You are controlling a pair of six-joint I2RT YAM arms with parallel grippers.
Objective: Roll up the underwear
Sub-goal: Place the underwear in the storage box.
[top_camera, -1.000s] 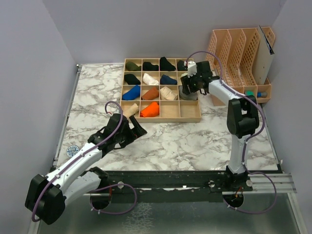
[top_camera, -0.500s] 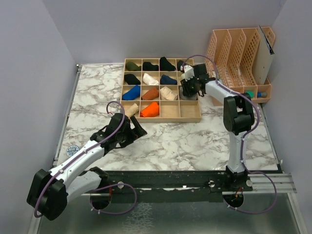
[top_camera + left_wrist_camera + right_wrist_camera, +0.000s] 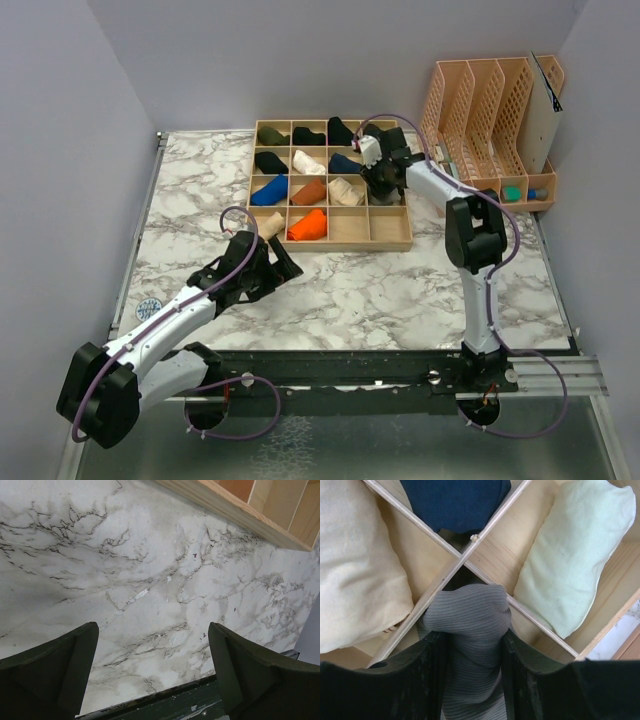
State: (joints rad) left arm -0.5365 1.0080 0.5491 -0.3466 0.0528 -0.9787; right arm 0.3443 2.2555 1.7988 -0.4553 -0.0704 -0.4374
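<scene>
Tagger: Moved since the earlier frame: right gripper (image 3: 377,178), lowered into the wooden tray (image 3: 330,244), in the tray's right column. No change is noted for the left gripper (image 3: 152,630).

Checker: Right gripper state?

Tagger: Closed on the grey underwear (image 3: 470,620). Ribbed cloth is pinched between both fingers (image 3: 410,680).

Checker: Where is the garment located?

Tagger: Inside the tray, right of tray centre. Its end is seen beside a crossing of two dividers (image 3: 470,560). Three cells around that crossing are filled: navy roll (image 3: 455,500), cream roll (image 3: 360,565), pale greenish-white roll (image 3: 575,550).

Checker: Left gripper state?

Tagger: Spread wide, nothing held between its fingers. It is kept low over the marble table (image 3: 150,570), just in front of the tray's front-left corner. The tray's front edge is caught at the top of the left wrist view.
</scene>
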